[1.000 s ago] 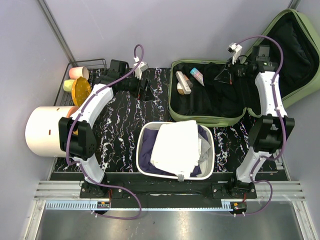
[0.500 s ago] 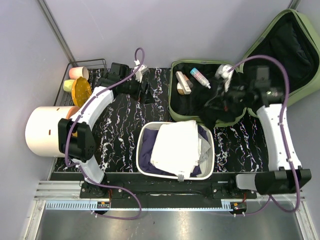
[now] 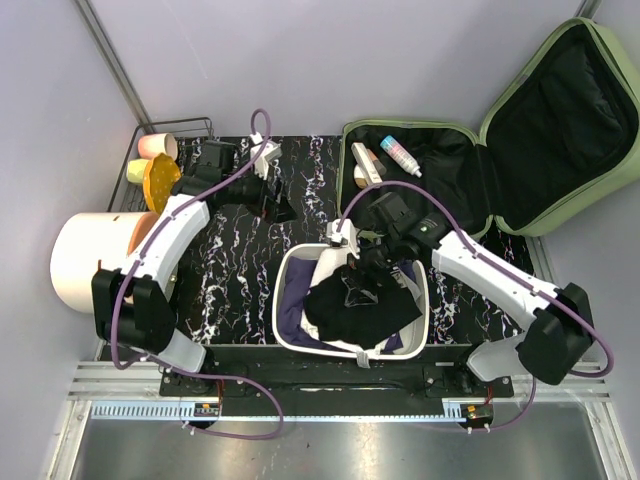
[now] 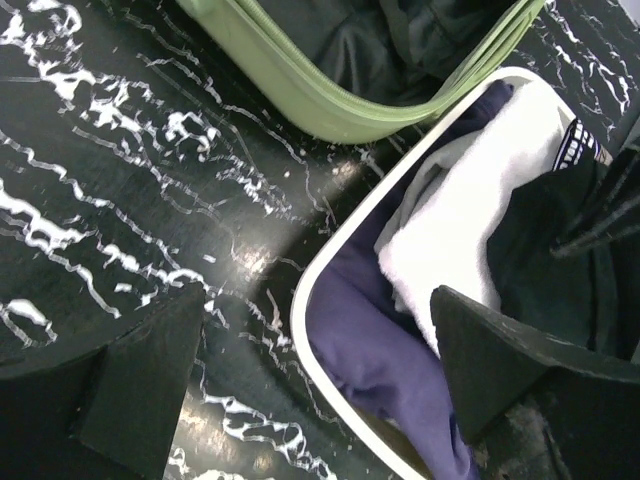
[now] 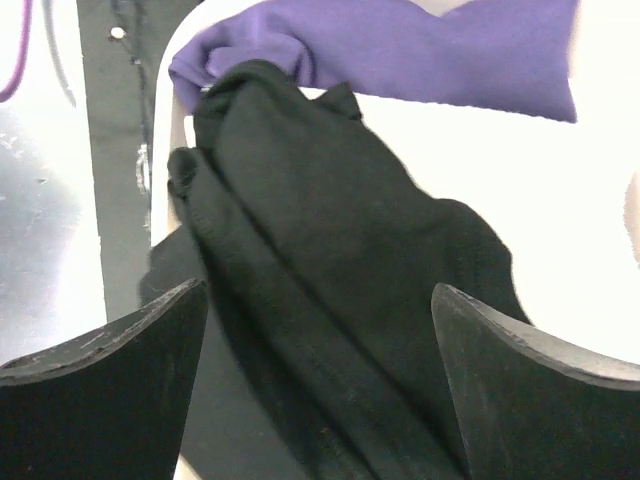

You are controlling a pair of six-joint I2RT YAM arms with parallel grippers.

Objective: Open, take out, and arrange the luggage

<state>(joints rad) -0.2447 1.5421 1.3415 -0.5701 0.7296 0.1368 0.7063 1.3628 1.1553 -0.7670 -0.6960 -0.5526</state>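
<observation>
The olive-green luggage (image 3: 343,185) lies open at the back right, its lid (image 3: 560,110) leaning on the wall; its green edge (image 4: 330,105) also shows in the left wrist view. My right gripper (image 3: 362,272) (image 5: 320,295) hangs open just above a black garment (image 3: 360,315) (image 5: 340,260). The garment lies loose on a white towel (image 5: 560,250) in the white bin (image 3: 279,305). Left of the bin's rim (image 4: 330,260), my left gripper (image 3: 278,205) (image 4: 315,310) is open and empty over the marbled table.
A small bottle (image 3: 400,155) and a cream box (image 3: 367,163) lie in the luggage's black lining. Purple cloth (image 4: 370,340) fills the bin's left side. A white cylinder (image 3: 90,260) and a wire rack (image 3: 175,125) with cups and an orange plate stand at the left.
My right arm swung from the luggage to the bin with the black garment, then opened and let it drop on the towel. The left arm shifted slightly to the left and front.
</observation>
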